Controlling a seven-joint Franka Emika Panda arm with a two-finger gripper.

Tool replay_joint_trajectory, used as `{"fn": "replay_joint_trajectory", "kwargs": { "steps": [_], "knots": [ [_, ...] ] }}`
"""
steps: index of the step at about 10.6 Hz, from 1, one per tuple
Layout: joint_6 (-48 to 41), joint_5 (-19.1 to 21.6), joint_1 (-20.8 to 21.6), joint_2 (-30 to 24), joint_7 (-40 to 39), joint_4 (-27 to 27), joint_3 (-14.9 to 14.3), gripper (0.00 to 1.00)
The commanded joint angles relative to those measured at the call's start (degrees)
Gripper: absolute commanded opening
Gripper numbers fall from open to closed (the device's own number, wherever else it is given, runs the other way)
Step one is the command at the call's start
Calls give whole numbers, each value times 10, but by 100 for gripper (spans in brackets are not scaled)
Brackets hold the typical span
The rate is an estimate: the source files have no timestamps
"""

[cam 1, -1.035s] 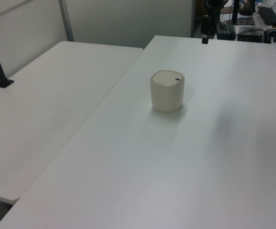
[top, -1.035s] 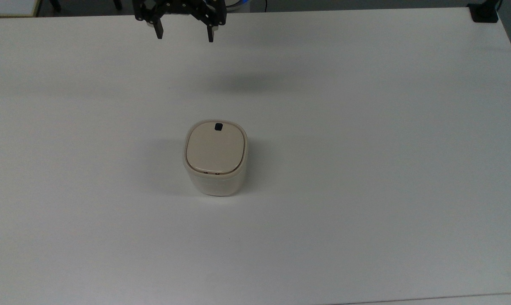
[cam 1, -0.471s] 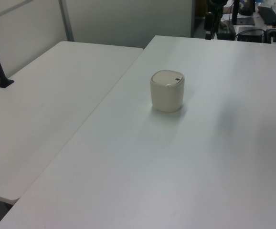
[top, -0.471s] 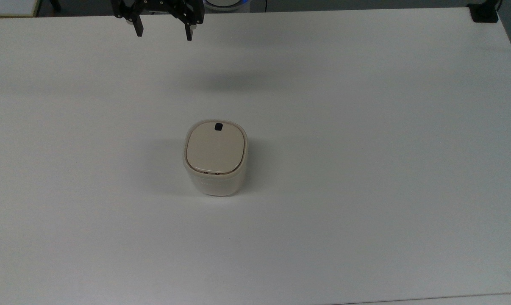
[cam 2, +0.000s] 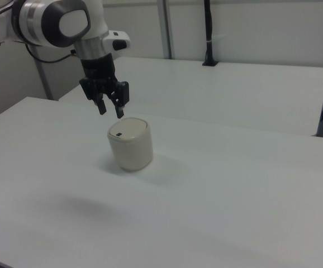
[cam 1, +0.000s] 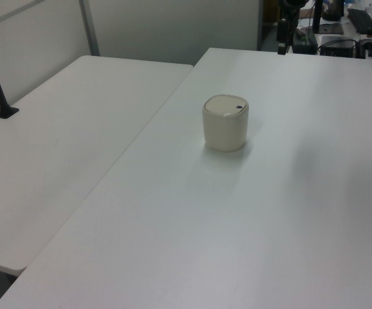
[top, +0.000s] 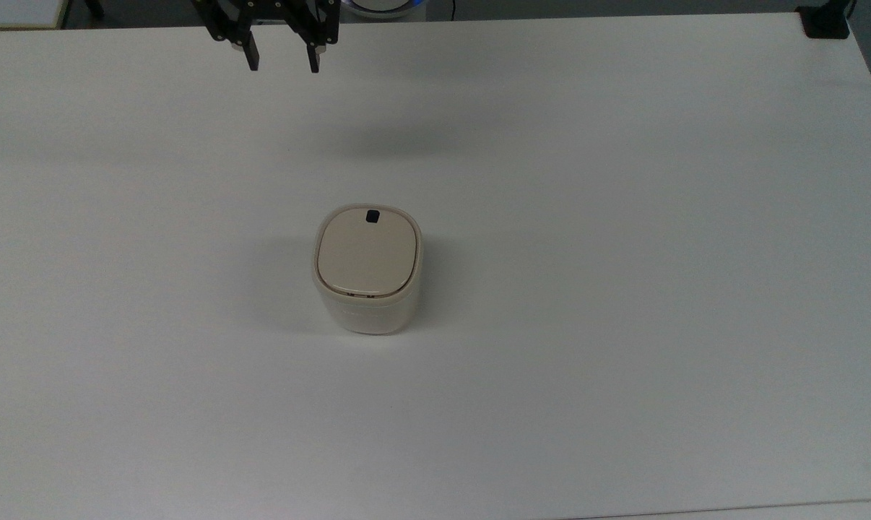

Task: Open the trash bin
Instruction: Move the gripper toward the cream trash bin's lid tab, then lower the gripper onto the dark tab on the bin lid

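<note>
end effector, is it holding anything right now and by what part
Nothing is held. The end effector hangs open and empty above the white table, apart from the small cream-white plastic trash bin, whose flat beige lid is shut.

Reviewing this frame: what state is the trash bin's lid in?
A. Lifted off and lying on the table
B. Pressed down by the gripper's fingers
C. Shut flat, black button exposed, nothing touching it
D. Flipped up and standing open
C: the lid lies flat on the trash bin with its black button uncovered, while the gripper hangs apart from the bin, fingers spread.
</note>
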Motion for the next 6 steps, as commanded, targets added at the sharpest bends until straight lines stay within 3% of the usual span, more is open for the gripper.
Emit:
{"fn": "replay_joint_trajectory", "kwargs": {
  "steps": [1,4,6],
  "knots": [
    [75,41,7,27,-29,-4,-2,0],
    [194,92,13,73,-29,0,5,0],
    [261,99,36,109,-24,4,6,0]
  ]
}}
